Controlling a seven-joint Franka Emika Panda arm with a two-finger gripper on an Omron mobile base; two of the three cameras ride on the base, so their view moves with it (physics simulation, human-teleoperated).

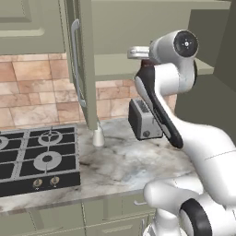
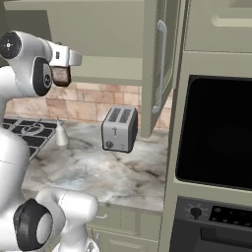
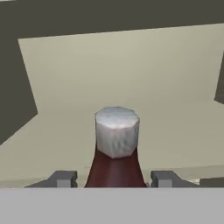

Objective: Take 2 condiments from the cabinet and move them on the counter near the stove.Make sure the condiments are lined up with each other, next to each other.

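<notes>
My gripper (image 3: 114,178) reaches into the open olive-green cabinet (image 1: 120,27) and is shut on the dark red-brown condiment bottle (image 3: 114,168). Its pale cap (image 3: 117,130) rises between my two finger tips (image 3: 61,178). In the base views the bottle (image 2: 60,76) (image 1: 147,62) sits under my hand (image 2: 63,68) (image 1: 143,57) at shelf level. The white condiment bottle (image 1: 97,136) (image 2: 61,134), with a tapering neck, stands upright on the marble counter (image 1: 124,166), just right of the black stove (image 1: 37,156).
The cabinet door (image 1: 83,69) hangs open over the counter with its long metal handle (image 1: 75,64). A silver toaster (image 1: 144,120) (image 2: 119,129) stands at the back. A tall black oven (image 2: 216,133) closes off the right side.
</notes>
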